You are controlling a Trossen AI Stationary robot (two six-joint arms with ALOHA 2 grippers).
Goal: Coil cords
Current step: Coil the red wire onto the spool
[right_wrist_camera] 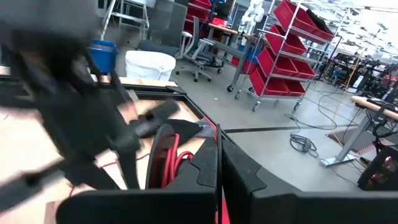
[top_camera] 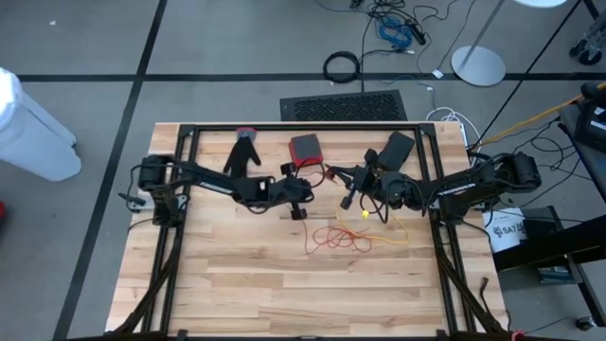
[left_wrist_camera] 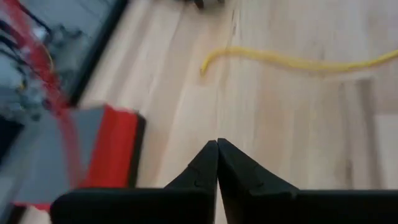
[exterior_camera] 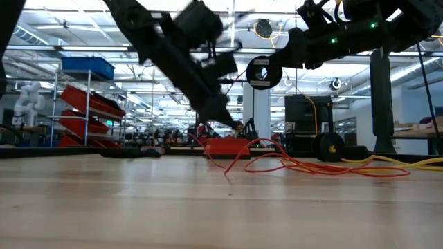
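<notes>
Both hands are hovering mid-worktop (top_camera: 237, 284) with fingers clenched, left hand (top_camera: 299, 210) on nothing just beside the red box (top_camera: 305, 150), right hand (top_camera: 348, 201) over the cords, holding the red one. The red cord (top_camera: 336, 237) and yellow cord (top_camera: 396, 232) are lying tangled together in front. Risk I'm seeing: grabbing 1 could be dragging the other along, knotting instead of coiling.

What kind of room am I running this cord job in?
Most likely a robotics lab or workshop floor. Beyond the wooden table stand racks of red bins, rolling office chairs, and loose cables on the grey floor.
</notes>
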